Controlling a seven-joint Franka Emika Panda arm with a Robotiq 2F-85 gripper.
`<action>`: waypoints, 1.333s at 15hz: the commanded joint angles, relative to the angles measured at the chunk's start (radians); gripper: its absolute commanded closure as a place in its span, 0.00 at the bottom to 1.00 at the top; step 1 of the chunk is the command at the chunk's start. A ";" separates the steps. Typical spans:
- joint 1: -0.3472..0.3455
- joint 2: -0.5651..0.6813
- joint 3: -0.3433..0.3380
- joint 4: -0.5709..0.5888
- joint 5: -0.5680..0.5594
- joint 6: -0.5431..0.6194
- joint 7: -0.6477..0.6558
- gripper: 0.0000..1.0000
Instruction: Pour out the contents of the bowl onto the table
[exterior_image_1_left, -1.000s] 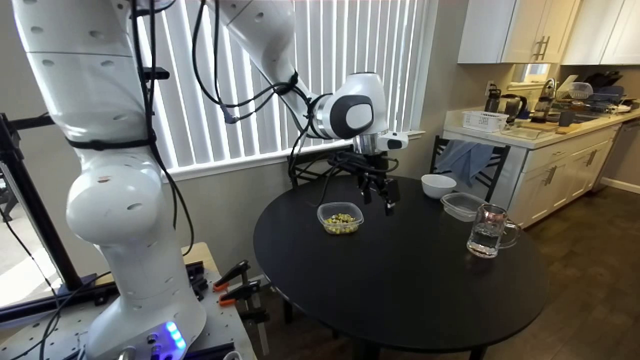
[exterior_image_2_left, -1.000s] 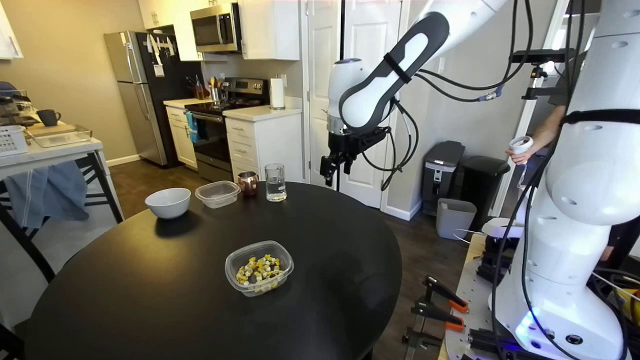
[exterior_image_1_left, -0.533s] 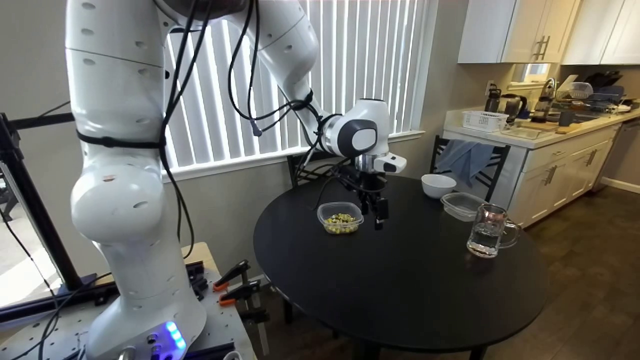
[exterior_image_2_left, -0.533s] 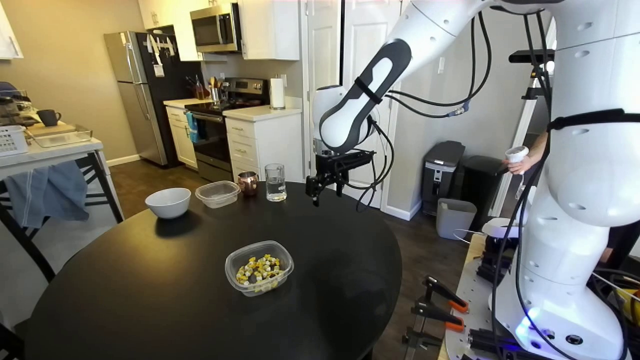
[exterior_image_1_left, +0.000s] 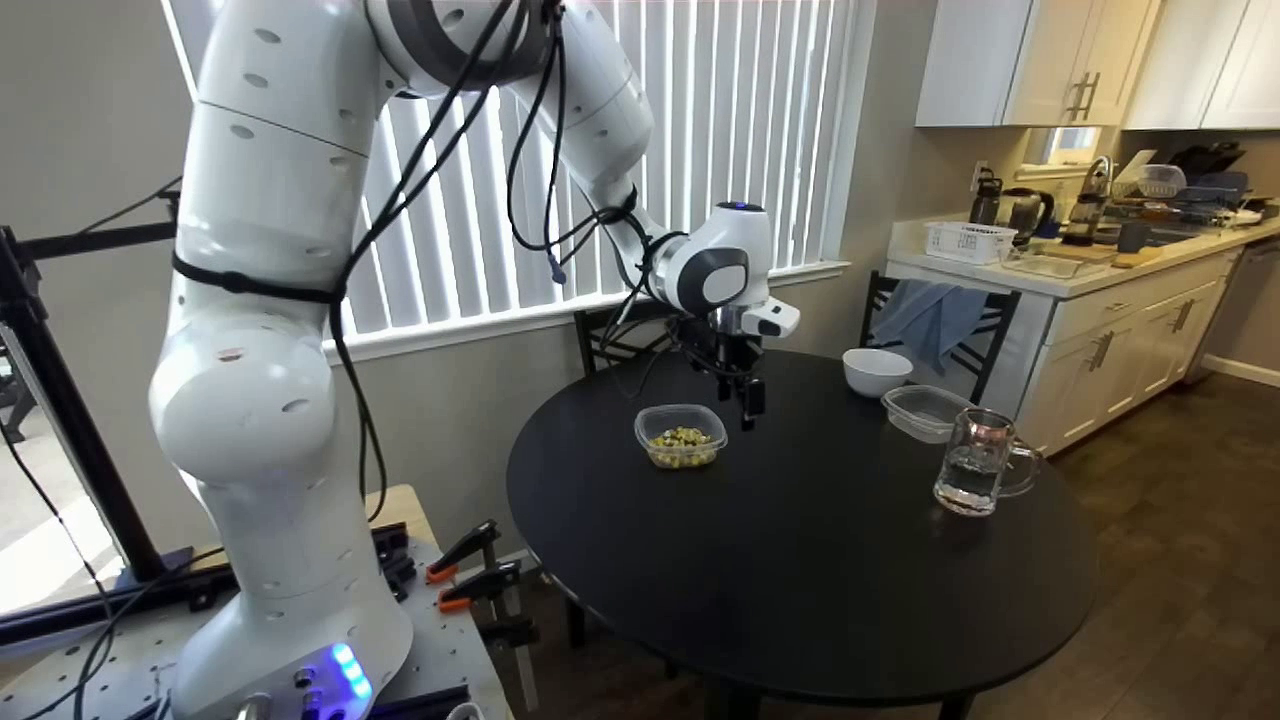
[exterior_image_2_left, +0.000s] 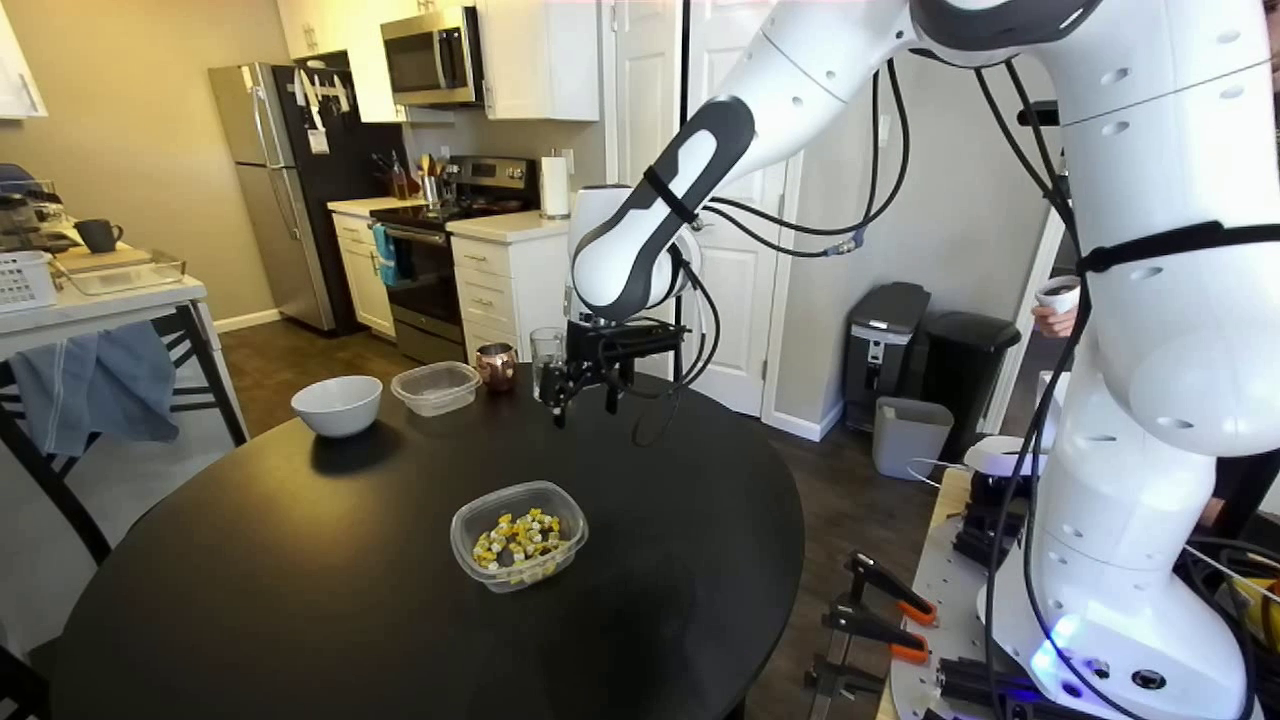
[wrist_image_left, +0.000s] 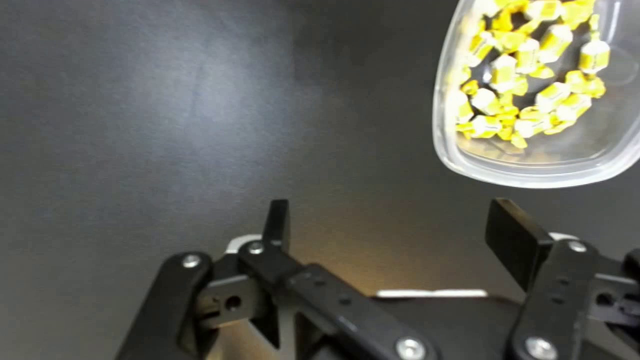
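Many yellow-and-white pieces (wrist_image_left: 526, 56), wrapped sweets by the look of them, lie in the clear plastic tub (wrist_image_left: 539, 177), which I take to be the bowl meant for emptying. It stands upright on the round black bench (exterior_image_1_left: 800, 560), with nothing poured out. The claw (wrist_image_left: 392, 220) is spread wide and holds nothing; it hangs above the bench near the tub, not touching it, and in the wrist view the tub sits at upper right, beyond the claw's two tips rather than between them. That offset looks like the first hazard: lowered straight from here, the claw would probably meet bare bench, and a late sideways correction could shove the tub or knock it over. The walls look thin and springy, so a hard squeeze might buckle them and scatter pieces, while a shallow pinch on the rim could slip once the claw rolls. Tipping too fast, or from too high, would likely send pieces bouncing toward the bench's edge. The white bowl (exterior_image_2_left: 337, 412), second tub (exterior_image_2_left: 437, 402), copper mug (exterior_image_2_left: 497, 367) and glass mug (exterior_image_1_left: 966, 485) stand well apart from the filled tub, so they matter mainly if the pour strays that way; a bump to the glass mug could spill its clear liquid.
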 joint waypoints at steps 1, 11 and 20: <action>0.026 0.006 -0.014 0.014 0.017 -0.003 -0.010 0.00; 0.007 0.075 -0.006 0.025 0.082 0.025 -0.025 0.00; 0.021 0.260 0.069 0.146 0.154 -0.062 -0.160 0.00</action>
